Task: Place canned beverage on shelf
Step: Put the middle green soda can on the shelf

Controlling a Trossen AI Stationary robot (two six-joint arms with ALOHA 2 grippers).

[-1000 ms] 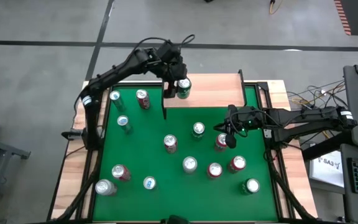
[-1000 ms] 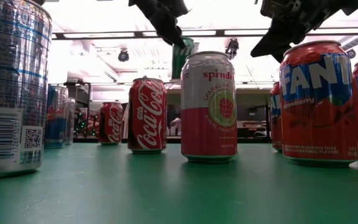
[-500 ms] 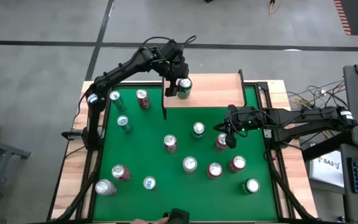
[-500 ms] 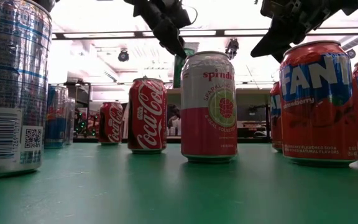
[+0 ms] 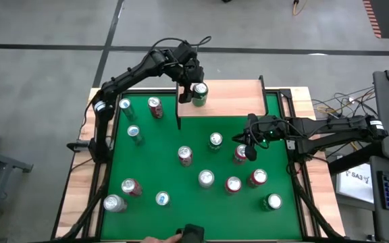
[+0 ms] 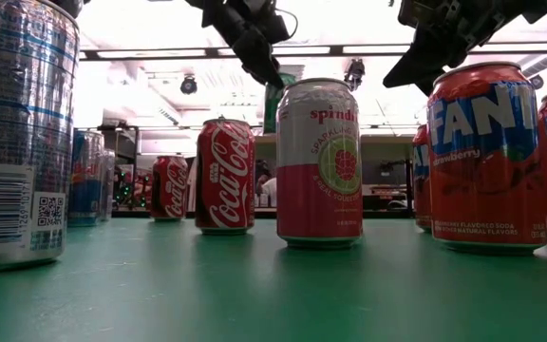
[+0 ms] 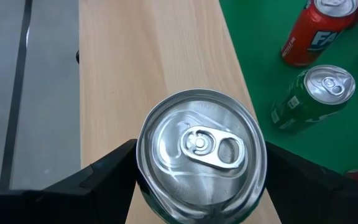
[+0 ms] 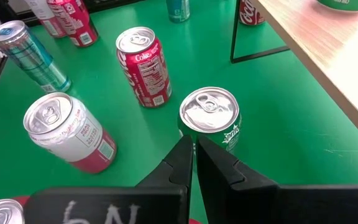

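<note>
My left gripper [image 5: 196, 93] is closed around a green canned beverage [image 5: 199, 94] over the left end of the shelf, a light wooden board [image 5: 238, 100] on thin black legs at the table's far edge. The left wrist view shows the can's silver top [image 7: 201, 149] between the two dark fingers, with the board [image 7: 148, 56] below it. In the low view the can [image 6: 275, 87] is half hidden behind a pink can. My right gripper [image 5: 248, 152] hangs shut over the table's middle right, just above a green Sprite can [image 8: 209, 118], touching nothing. My left gripper pinches the can between its two fingers, one on each opposite side of the wall just below the rim [image 7: 143, 163]. The fingers [image 7: 114, 163] slant down from the table's far left side. The can is upright; I cannot tell whether its base touches the board.
Several cans stand scattered on the green felt: a Coca-Cola can [image 5: 155, 106], a pink one [image 5: 185, 155], red Fanta cans [image 5: 233, 184]. A black shelf leg [image 5: 178, 115] runs down at the board's left corner. The rest of the board to the right is bare.
My left gripper has sunk a little toward the shelf board with the green can, which stays upright between the fingers.
</note>
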